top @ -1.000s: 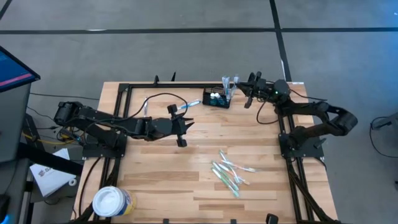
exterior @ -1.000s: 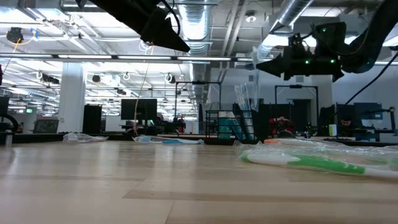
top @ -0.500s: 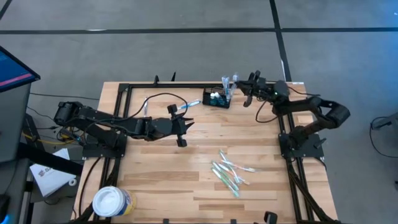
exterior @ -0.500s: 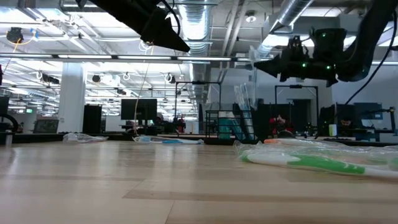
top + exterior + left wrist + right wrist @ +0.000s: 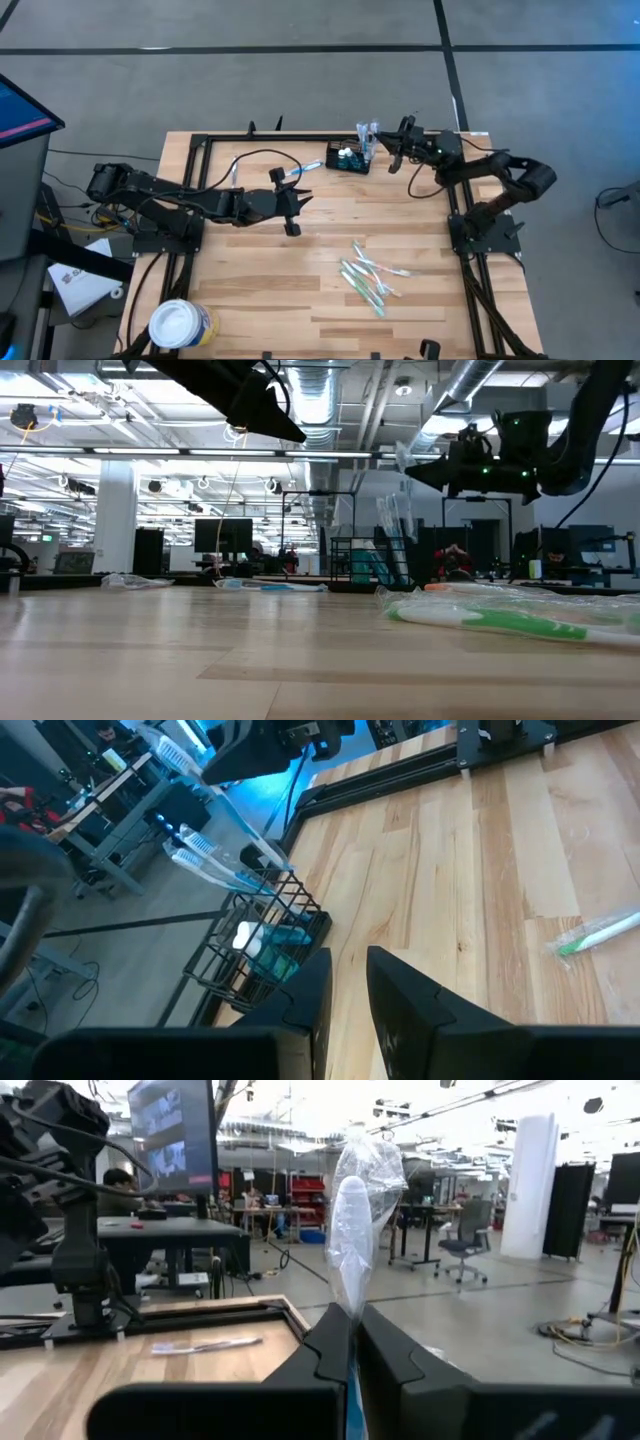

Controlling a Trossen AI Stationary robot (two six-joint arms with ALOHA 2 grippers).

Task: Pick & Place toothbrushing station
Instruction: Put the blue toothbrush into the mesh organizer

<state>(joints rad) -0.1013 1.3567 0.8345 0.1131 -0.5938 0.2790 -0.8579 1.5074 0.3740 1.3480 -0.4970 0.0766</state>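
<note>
Toothbrushing station (image 5: 348,158): small black wire-mesh caddy with compartments, standing upright at 12 o'clock on the table (image 5: 250,290), near the far edge; holds teal and white items low inside, with wrapped toothbrushes rising well above its rim (image 5: 262,915). Right gripper (image 5: 392,141): just beside the caddy at its 3 o'clock, raised above the board, fingers clenched on a plastic-wrapped toothbrush (image 5: 352,1230) standing upright between them. Left gripper (image 5: 292,203): near table centre, at the caddy's 7 o'clock, fingers (image 5: 400,1005) nearly together with a narrow gap, grasping nothing visible. Loose wrapped toothbrushes (image 5: 368,277): scattered at 5 o'clock of centre, well apart from the caddy. One more wrapped brush (image 5: 305,168): flat on the board at the caddy's 9 o'clock. Round white tub (image 5: 180,325): at the 7 o'clock corner, inside the table edge. Open wood: wide bare stretch between caddy and loose brushes, likewise from centre toward 6 o'clock.
</note>
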